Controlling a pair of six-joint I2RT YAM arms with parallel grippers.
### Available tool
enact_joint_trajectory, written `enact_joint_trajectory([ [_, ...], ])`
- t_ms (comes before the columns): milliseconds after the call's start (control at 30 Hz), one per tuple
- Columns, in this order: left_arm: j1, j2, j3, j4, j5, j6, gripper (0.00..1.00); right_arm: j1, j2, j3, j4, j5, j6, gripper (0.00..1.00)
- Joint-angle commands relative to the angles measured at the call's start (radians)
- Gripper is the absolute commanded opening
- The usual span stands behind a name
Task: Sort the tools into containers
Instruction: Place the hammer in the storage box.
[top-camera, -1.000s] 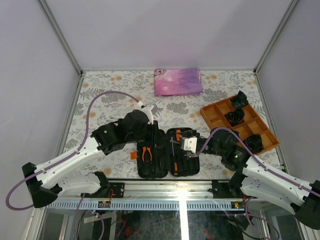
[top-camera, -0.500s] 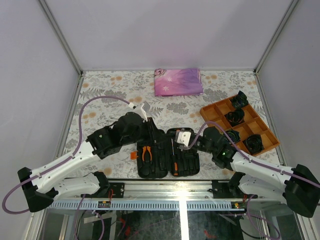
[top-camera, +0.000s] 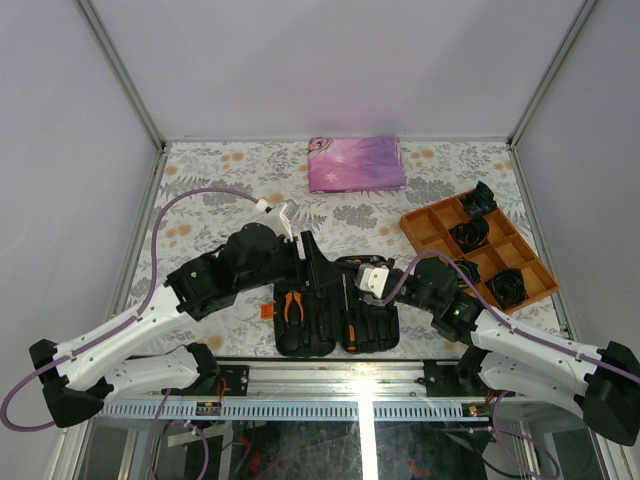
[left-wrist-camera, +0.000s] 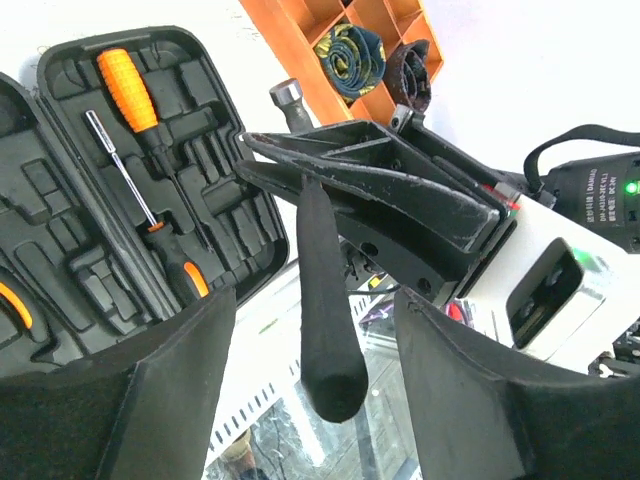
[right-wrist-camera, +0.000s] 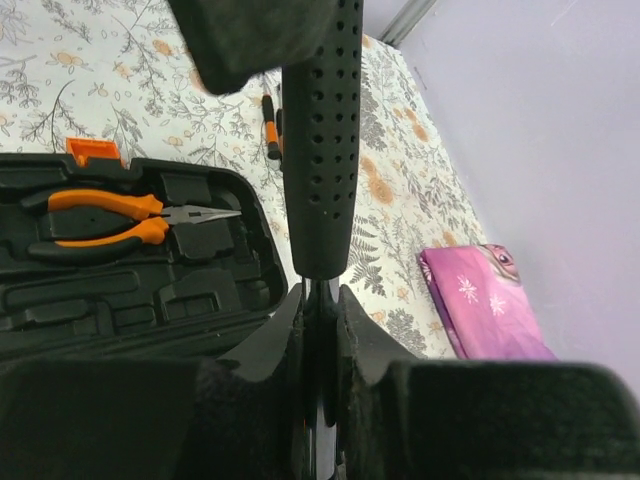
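Hammer (left-wrist-camera: 322, 290): hanging over the open tool case (top-camera: 335, 305). Right gripper (right-wrist-camera: 318, 305) is pinching its shaft; left gripper (left-wrist-camera: 312, 335) is standing spread around the handle. Orange tray (top-camera: 478, 250) is lying right of the case. The left wrist view is showing the finger gap, which the top view is hiding.

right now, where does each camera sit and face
Top external: above and behind the arms, looking down on the open black plastic tool case; both show.
Left wrist: on its arm, facing the right gripper; left gripper shows.
Right wrist: on its arm, facing the orange-handled pliers; right gripper shows.
Both wrists share the slim black-handled hammer.
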Motion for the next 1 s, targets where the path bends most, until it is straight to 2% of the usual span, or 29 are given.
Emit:
enact_joint_trajectory([
  [0,-0.005,-0.005,0.063,-0.010,0.045,0.114,0.65,-0.003,-0.080,0.052,-0.099,-0.017,-0.151,0.00],
  [200,-0.005,0.010,0.103,-0.099,0.106,0.259,0.67,-0.002,-0.108,0.155,-0.382,-0.081,-0.339,0.00],
  [433,-0.004,0.025,0.106,-0.140,0.158,0.393,0.67,-0.002,-0.033,0.342,-0.693,-0.193,-0.482,0.00],
  [767,-0.004,0.071,0.096,-0.168,0.238,0.465,0.66,-0.002,0.016,0.424,-0.774,-0.210,-0.531,0.00],
  [967,-0.006,0.107,0.075,-0.167,0.280,0.495,0.62,-0.001,0.018,0.432,-0.774,-0.202,-0.528,0.00],
])
